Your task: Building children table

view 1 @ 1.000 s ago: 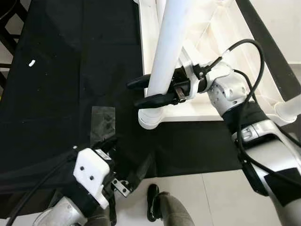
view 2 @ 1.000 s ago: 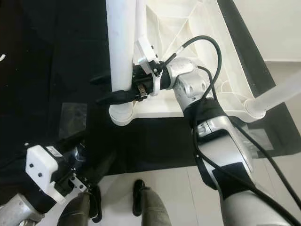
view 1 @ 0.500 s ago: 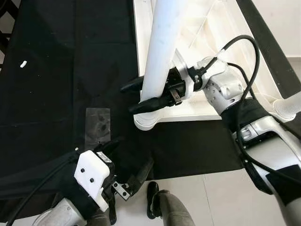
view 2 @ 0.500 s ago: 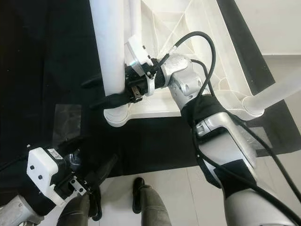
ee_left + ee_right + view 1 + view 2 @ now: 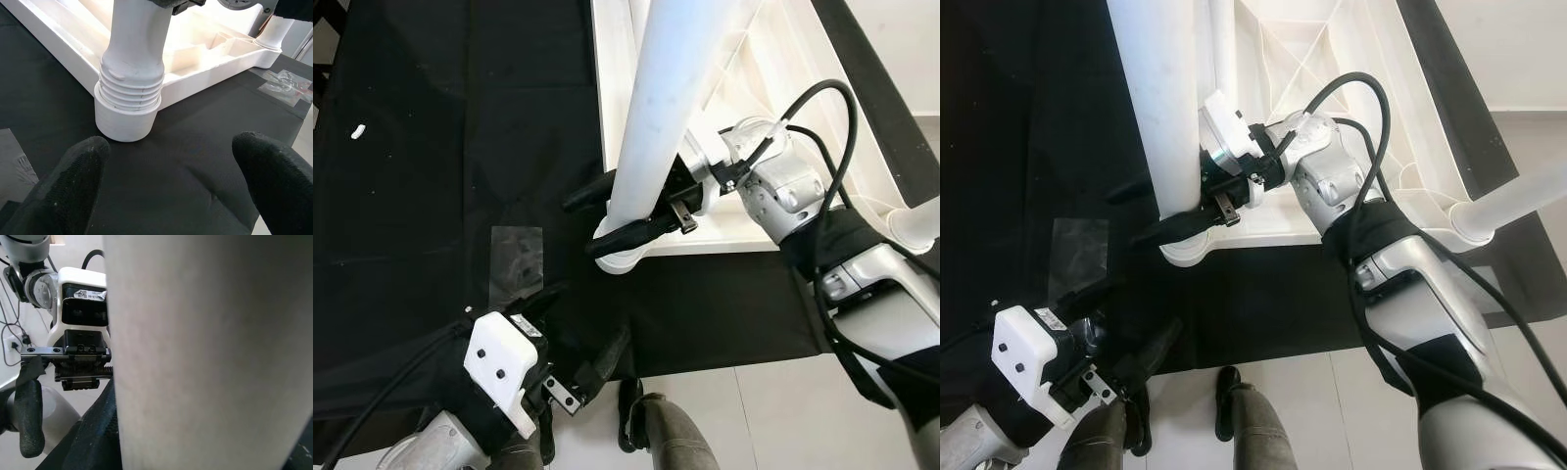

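The right gripper (image 5: 607,213) pinches the white table leg (image 5: 658,117) between its 2 fingers, above the upturned tabletop (image 5: 1351,59). The left gripper (image 5: 171,191) hovers over the black mat (image 5: 440,176), fingers spread.

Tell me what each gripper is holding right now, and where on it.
The right gripper clamps the white table leg on its shaft just above the threaded base, which sits in the tabletop's corner socket. The left gripper is open, holding nothing.

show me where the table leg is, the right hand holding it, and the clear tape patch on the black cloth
table leg (image 5: 656,117), left eye view, middle of the white shaft.
right hand (image 5: 612,215), left eye view, midway between its fingertips, on the leg.
clear tape patch (image 5: 516,264), left eye view, its centre.
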Motion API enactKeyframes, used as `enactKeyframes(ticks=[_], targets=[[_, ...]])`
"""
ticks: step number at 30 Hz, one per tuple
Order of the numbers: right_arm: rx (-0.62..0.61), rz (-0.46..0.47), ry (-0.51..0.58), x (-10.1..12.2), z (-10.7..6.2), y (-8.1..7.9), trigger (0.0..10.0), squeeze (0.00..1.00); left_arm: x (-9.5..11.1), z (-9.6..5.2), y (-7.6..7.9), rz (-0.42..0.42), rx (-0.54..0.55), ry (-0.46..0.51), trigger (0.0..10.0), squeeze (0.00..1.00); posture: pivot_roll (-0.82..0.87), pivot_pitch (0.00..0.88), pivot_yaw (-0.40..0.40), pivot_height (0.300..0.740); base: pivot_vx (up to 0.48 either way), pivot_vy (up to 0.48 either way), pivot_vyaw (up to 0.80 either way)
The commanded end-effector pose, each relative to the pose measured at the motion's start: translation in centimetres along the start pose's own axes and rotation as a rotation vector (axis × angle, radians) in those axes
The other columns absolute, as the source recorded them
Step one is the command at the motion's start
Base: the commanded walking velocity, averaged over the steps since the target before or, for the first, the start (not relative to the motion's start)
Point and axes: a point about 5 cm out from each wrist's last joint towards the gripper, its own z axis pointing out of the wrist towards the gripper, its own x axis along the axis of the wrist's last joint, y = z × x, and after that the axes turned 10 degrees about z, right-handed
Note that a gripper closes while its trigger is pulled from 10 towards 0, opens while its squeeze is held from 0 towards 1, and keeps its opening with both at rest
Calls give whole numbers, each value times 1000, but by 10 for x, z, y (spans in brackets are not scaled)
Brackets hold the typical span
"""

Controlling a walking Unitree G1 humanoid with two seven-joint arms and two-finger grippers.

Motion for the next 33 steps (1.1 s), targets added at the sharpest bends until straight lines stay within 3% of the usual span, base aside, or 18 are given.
enactKeyframes(ticks=[1,3,9,10,11,12,13,14,15,17,18,19,21,22,25,27,30,33], targets=[[30,66,-93,-32,5,-12,10000,0,-5,-1,4,-32,-12,-16,10000,0,84,460,-127,740,0,0,0],[-39,110,-64,-33,-6,-16,10000,0,-7,1,4,-35,-11,-11,10000,0,64,452,-128,740,0,0,0],[-222,179,-85,-41,-13,-21,10000,0,-9,4,3,-39,-11,-5,10000,0,41,442,-145,740,0,0,0],[-320,219,-97,-45,-14,-24,10000,0,-10,5,3,-42,-8,-2,10000,0,33,439,-155,740,0,0,0],[-320,219,-97,-45,-14,-24,10000,0,-10,5,3,-42,-8,-2,10000,0,33,439,-155,740,0,0,0],[-445,296,-118,-52,-14,-29,10000,0,-10,6,2,-43,0,1,10000,0,29,436,-162,740,0,0,0],[-445,296,-118,-52,-14,-29,10000,0,-10,6,2,-43,0,1,10000,0,29,436,-162,740,0,0,0],[-707,361,-188,-67,-14,-32,10000,0,-11,6,0,-48,17,0,10000,0,19,424,-176,740,0,0,0],[-1049,442,-195,-80,-14,-45,10000,0,-11,7,-7,-54,69,4,10000,0,19,412,-170,740,0,0,0],[-1049,442,-195,-80,-14,-45,10000,0,-11,7,-7,-54,69,4,10000,0,19,412,-170,740,0,0,0],[-1266,482,-211,-88,-14,-63,10000,0,-10,8,-15,-48,116,11,10000,0,32,397,-157,740,0,0,0],[-1266,482,-211,-88,-14,-63,10000,0,-10,8,-15,-48,116,11,10000,0,32,397,-157,740,0,0,0],[-1507,547,-144,-93,-2,-85,10000,0,-6,8,-39,-12,185,37,10000,0,29,372,-108,740,0,0,0],[-1530,540,-110,-92,7,-84,10000,0,-1,9,-53,20,199,60,10000,0,34,358,-101,740,0,0,0],[-1549,541,-92,-92,11,-82,10000,0,1,11,-62,39,207,75,10000,0,42,339,-93,740,0,0,0],[-1556,540,-97,-95,18,-78,10000,0,14,20,-79,92,178,131,10000,0,48,305,-81,740,0,0,0],[-1546,526,-111,-99,25,-74,10000,0,33,36,-93,139,124,220,10000,0,46,270,-73,740,0,0,0],[-1550,523,-119,-98,28,-72,10000,0,43,45,-97,154,94,267,10000,0,44,255,-71,740,0,0,0]])
